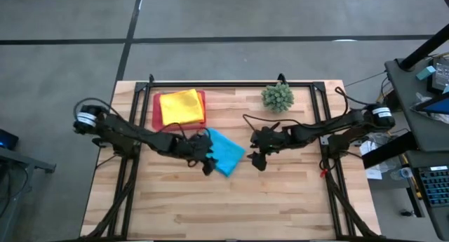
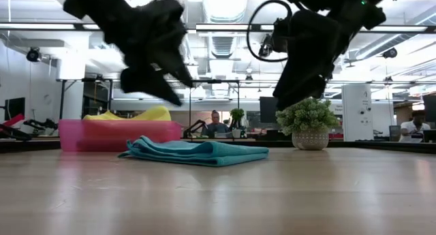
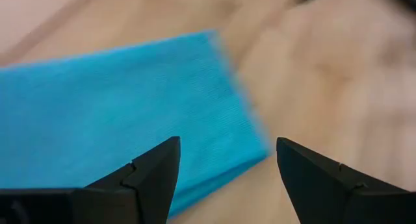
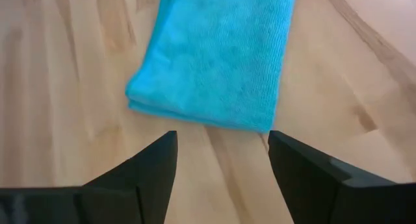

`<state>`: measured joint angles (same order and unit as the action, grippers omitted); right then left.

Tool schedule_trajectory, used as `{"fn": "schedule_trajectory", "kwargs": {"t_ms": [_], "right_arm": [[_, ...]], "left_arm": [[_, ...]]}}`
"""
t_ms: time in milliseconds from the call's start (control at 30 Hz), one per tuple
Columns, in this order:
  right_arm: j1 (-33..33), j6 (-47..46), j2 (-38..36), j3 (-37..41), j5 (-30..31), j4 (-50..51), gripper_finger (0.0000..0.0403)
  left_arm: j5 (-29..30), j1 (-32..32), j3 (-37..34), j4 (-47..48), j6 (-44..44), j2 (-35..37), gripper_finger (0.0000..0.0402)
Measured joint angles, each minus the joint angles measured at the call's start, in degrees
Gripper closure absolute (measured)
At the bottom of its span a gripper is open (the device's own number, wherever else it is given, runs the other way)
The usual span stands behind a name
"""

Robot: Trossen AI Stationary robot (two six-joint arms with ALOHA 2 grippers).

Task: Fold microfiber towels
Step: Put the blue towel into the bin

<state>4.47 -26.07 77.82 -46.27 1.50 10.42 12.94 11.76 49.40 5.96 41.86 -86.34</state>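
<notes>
A turquoise blue towel (image 1: pixel 226 151) lies folded flat on the wooden table (image 1: pixel 231 207) near its middle, several layers thick in the low view (image 2: pixel 197 151). My left gripper (image 1: pixel 205 160) hovers open over the towel's left side, above the cloth (image 3: pixel 123 113). My right gripper (image 1: pixel 257 156) hangs open just right of the towel, clear of it (image 4: pixel 214 62). A yellow towel (image 1: pixel 182 106) rests folded on the pink tray (image 1: pixel 156 117) at the far left.
A small spiky green plant in a pot (image 1: pixel 278 96) stands at the far edge, right of centre. Black frame rails (image 1: pixel 324 123) run along both table sides. Bare wood lies toward the near edge. People sit in the room beyond the table (image 2: pixel 216 120).
</notes>
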Motion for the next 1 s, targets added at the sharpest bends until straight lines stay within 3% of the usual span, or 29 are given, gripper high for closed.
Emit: {"fn": "schedule_trajectory", "kwargs": {"t_ms": [133, 300, 500, 800, 1000], "right_arm": [[0.0, -5.7, -0.5, 3.8, -0.1, -6.1, 0.0172], [0.3, -8.9, 0.8, 6.9, -0.2, -14.1, 0.0172], [0.3, -9.3, 1.3, 7.8, 0.0, -15.7, 0.0172], [0.3, -8.5, 1.1, 7.8, 0.0, -15.5, 0.0172], [1.9, -6.9, 1.7, 7.8, 0.1, -18.6, 0.0172]], "left_arm": [[1.7, -2.2, -0.2, 11.3, 4.9, 2.9, 0.0162], [4.3, -4.2, -0.3, 16.0, 7.2, 1.2, 0.0162], [3.3, -3.6, 0.0, 14.9, 7.6, -4.7, 0.0162], [0.9, -1.0, 3.6, -0.8, 14.8, -13.8, 0.0162], [0.4, -0.8, 9.0, 2.9, 11.2, -15.8, 0.0162]]}}
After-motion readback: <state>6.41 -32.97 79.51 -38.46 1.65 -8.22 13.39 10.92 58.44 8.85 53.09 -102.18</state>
